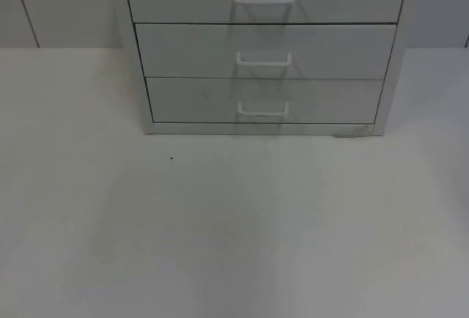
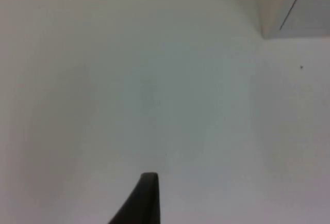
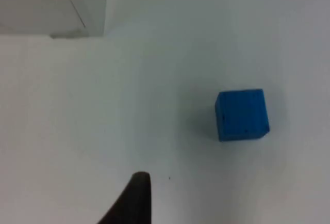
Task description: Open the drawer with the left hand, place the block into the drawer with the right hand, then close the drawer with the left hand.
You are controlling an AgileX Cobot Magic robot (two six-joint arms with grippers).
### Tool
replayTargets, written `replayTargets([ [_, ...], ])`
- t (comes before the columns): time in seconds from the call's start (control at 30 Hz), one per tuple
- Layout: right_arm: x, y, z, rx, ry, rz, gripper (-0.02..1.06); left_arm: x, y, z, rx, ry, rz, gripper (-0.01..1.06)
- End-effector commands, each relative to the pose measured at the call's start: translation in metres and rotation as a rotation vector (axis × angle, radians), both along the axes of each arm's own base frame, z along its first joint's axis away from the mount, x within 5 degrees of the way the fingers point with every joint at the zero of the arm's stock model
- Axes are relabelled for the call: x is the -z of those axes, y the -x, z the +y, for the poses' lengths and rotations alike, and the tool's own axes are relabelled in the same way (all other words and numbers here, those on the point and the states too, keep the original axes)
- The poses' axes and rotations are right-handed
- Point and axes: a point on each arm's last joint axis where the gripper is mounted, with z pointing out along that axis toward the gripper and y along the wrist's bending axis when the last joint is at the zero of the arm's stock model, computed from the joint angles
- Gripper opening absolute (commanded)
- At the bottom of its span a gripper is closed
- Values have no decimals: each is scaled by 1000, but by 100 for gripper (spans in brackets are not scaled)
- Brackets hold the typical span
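Left gripper: one black fingertip over bare white desk, touching nothing; how far fingers open, cannot tell. Right gripper: same, holding nothing visible. Blue block on desk, apart from fingertip, at its 2 o'clock. Drawer cabinet at 12 o'clock, three drawers shut, white handles. No readable writing.

Light was soft, even and rather cool, with no glare on the white tabletop. The drawer cabinet threw only a thin, faint shadow along its base, and weak vertical grey streaks ran below its white handles. Just beyond the right fingers, the blue block cast a soft, dim shadow on the side toward them. Beyond the left fingers, the white surface faded into broad, pale shading.
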Motion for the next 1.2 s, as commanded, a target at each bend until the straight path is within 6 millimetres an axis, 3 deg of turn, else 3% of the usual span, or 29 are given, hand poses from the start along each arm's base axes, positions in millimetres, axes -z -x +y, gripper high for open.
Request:
replayTargets([
  [0.0, 3, -9, -1, 6, 4, 10, 105, 4, -13, -3, 22, 13, 7, 103],
  [0.3, 7, -14, -1, 5, 4, 22, 105, 23, -44, -21, 240, 87, 57, 66],
  [0.33, 7, -14, -1, 5, 4, 22, 105, 23, -44, -21, 240, 87, 57, 66],
  [0.5, 6, -15, -1, 5, 4, 6, 105, 24, -74, -62, 537, 36, 91, 34],
  [0.53, 6, -15, -1, 5, 4, 6, 105, 24, -74, -62, 537, 36, 91, 34],
  [0.67, 6, -15, -1, 5, 8, 6, 105, 32, -102, -128, 798, -105, 123, 44],
  [0.7, 6, -15, -1, 5, 8, 6, 105, 32, -102, -128, 798, -105, 123, 44],
  [0.73, 6, -15, -1, 5, 8, 8, 105, 38, -108, -143, 844, -153, 140, 47],
  [0.83, 7, -15, -1, 5, 8, 13, 105, 63, -121, -179, 979, -347, 195, 49],
  [0.87, 7, -15, -1, 5, 8, 13, 105, 63, -121, -179, 979, -347, 195, 49],
  [1.0, 7, -15, -1, 5, 8, 13, 105, 107, -132, -215, 1131, -571, 191, 49],
  [1.03, 7, -15, -1, 5, 8, 13, 105, 107, -132, -215, 1131, -571, 191, 49],
  [1.17, 7, -14, -1, 5, 8, 22, 105, 148, -140, -239, 1226, -686, 149, 49],
])
